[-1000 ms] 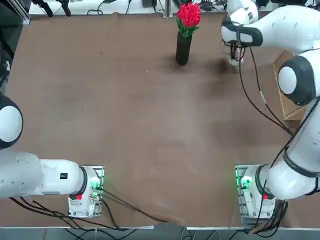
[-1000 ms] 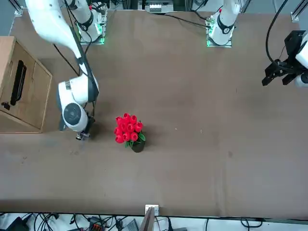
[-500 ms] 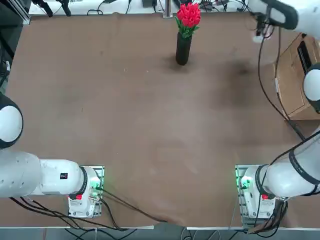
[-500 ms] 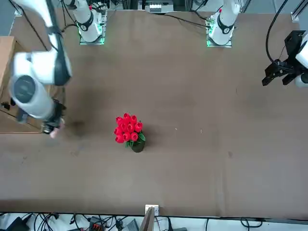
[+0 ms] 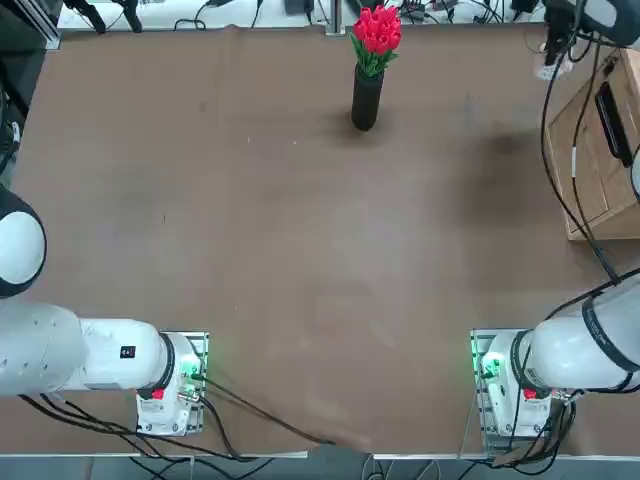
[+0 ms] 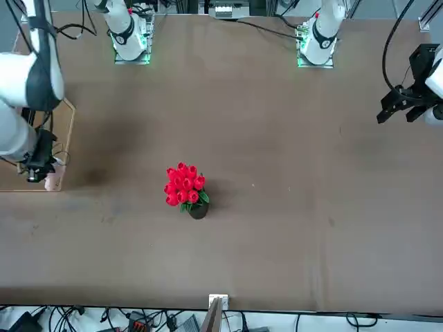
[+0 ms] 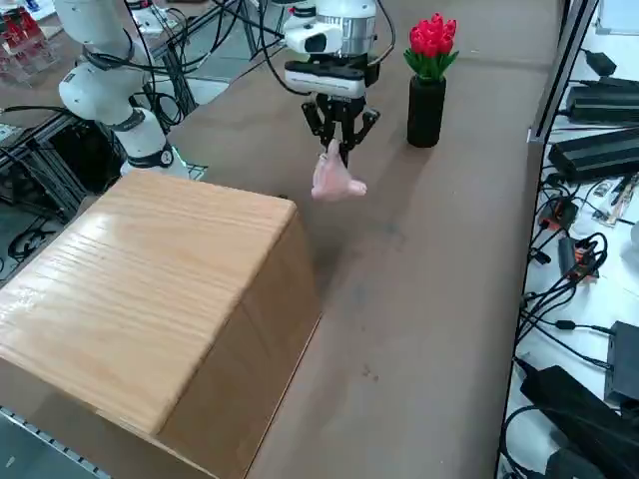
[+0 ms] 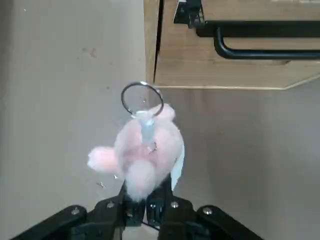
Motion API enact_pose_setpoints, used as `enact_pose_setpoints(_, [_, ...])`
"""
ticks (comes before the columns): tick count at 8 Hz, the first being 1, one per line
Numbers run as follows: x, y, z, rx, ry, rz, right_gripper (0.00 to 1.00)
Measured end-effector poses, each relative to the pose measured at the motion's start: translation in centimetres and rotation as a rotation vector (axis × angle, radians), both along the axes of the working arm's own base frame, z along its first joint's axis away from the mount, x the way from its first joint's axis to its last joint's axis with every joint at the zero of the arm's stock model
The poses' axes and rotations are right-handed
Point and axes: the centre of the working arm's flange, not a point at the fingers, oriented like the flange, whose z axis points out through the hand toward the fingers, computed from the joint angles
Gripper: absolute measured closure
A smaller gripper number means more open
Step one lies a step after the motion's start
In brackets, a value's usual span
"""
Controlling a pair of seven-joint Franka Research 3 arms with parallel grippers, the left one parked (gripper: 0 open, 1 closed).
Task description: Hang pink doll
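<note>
The pink doll [image 7: 336, 181] is a small pale pink plush with a metal ring [image 8: 142, 98] on it. It hangs in the air from my right gripper [image 7: 341, 150], which is shut on it from above. In the wrist view the doll [image 8: 144, 152] sits between the fingertips of the gripper [image 8: 145, 199], and the ring points toward the wooden box [image 8: 225, 60]. Seen from the front, the doll [image 6: 50, 181] is level with the box's near corner. The top view shows the gripper [image 5: 553, 55] at the table's far right.
The wooden box [image 7: 150, 289] stands at the right edge of the table; a black handle [image 8: 265, 50] runs along its front face. A black vase with red tulips [image 5: 368, 70] stands at the far middle of the table [image 5: 300, 250].
My right arm has swung away from the spot beside the vase toward the wooden box, carrying the doll up off the table.
</note>
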Motion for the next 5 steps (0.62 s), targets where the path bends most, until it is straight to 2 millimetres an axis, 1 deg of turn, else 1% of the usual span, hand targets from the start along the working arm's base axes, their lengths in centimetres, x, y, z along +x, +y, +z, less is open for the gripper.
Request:
enact_pose_setpoints(3, [-0.6,-3.6,-1.4,0.010,0.014,-0.018,0.94])
enact_pose_setpoints(4, [-0.8,-4.4,-1.5,0.011,0.016,-0.021,0.94])
enact_pose_setpoints(5, [-0.9,-4.9,-1.5,0.012,0.018,-0.027,0.94])
